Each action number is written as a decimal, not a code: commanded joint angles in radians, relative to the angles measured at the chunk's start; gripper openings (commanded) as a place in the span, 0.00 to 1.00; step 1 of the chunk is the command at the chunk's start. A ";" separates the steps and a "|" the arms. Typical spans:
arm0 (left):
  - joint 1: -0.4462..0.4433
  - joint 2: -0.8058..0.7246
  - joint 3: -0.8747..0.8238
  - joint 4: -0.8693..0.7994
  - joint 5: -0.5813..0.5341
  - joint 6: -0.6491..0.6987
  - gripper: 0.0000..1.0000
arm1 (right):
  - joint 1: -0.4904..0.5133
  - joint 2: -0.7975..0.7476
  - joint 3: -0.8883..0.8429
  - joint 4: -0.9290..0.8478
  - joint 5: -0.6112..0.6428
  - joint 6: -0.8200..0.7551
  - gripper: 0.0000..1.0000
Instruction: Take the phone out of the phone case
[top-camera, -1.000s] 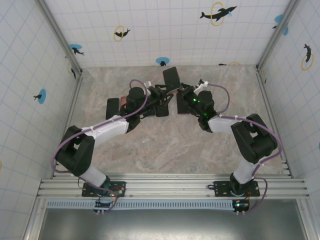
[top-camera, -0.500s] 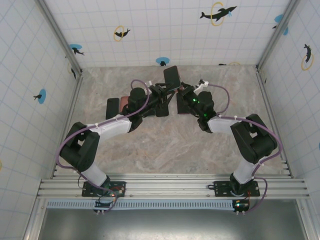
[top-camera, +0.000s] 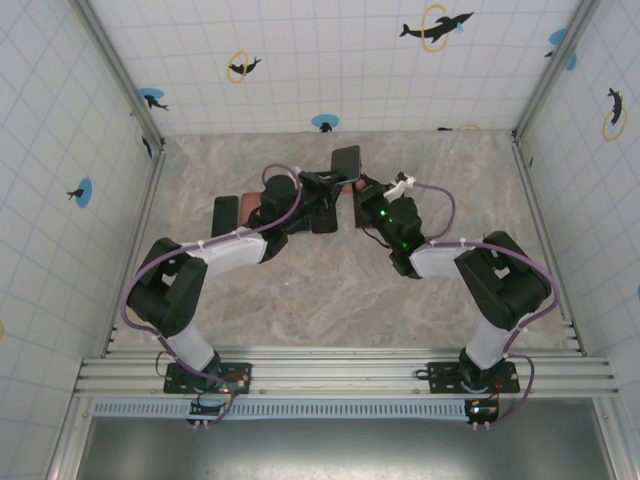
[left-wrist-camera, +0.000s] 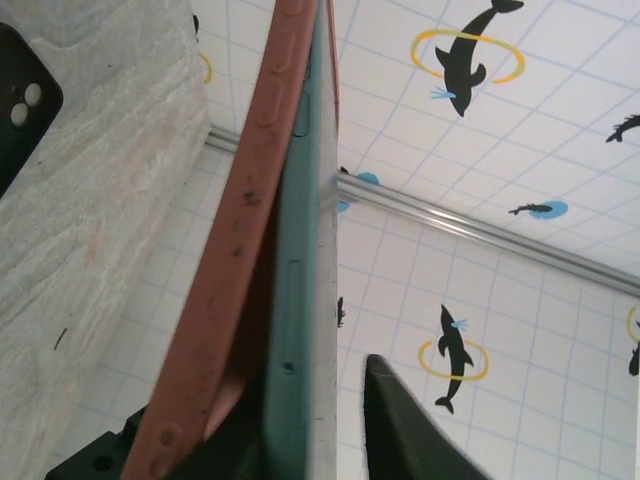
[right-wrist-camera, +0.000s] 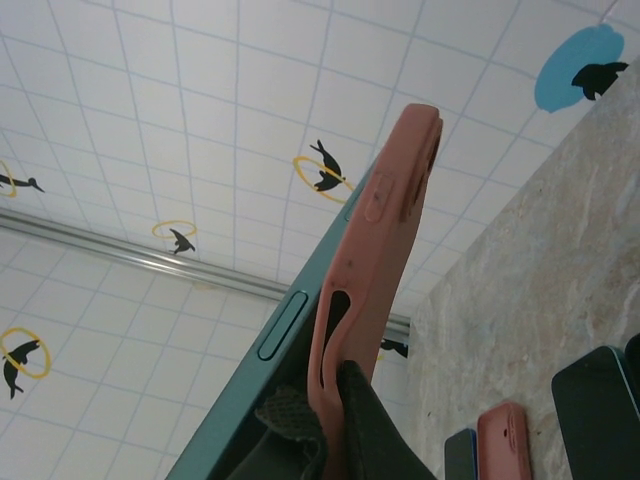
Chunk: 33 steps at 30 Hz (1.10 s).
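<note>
Phone (top-camera: 345, 160) and its pink phone case (left-wrist-camera: 225, 270) are up in the air above the bench (top-camera: 300, 300), between the two hands. The left hand (top-camera: 322, 186) comes at it from one side and the right hand (top-camera: 364, 188) from the other. The phone sticks up past both sets of fingertips, toward the back wall.

In the right hand's own camera, the green edge of the phone and the pink case rise up and away from the fingers. The right hand is closed tight. It pinches the wall of the phone case between its fingers (right-wrist-camera: 378, 435). Just past that pinch the case bends away from the phone, and a gap shows between them.

In the left hand's camera, the phone stands edge-on. One black finger (left-wrist-camera: 395, 430) is just beside the phone's flat face, with a thin slit of light between. I cannot tell if this hand is gripping. Close to the hand the case has peeled off the phone; farther out it sits snug on it.

Beyond the left hand, a black slab (left-wrist-camera: 20, 100) with two round dots lies flat on the bench. Below the right hand lie a dark phone (right-wrist-camera: 590, 410) and another pink case (right-wrist-camera: 505, 440).
</note>
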 joint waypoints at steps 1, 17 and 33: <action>0.007 -0.008 0.049 0.011 -0.020 -0.015 0.15 | 0.003 -0.041 0.000 0.100 0.049 -0.033 0.00; 0.000 0.010 0.147 0.028 0.045 -0.059 0.00 | -0.077 -0.039 -0.020 -0.133 0.238 -0.223 0.00; -0.102 0.341 0.471 -0.050 0.044 0.112 0.00 | -0.460 -0.247 -0.063 -0.475 -0.155 -0.571 0.00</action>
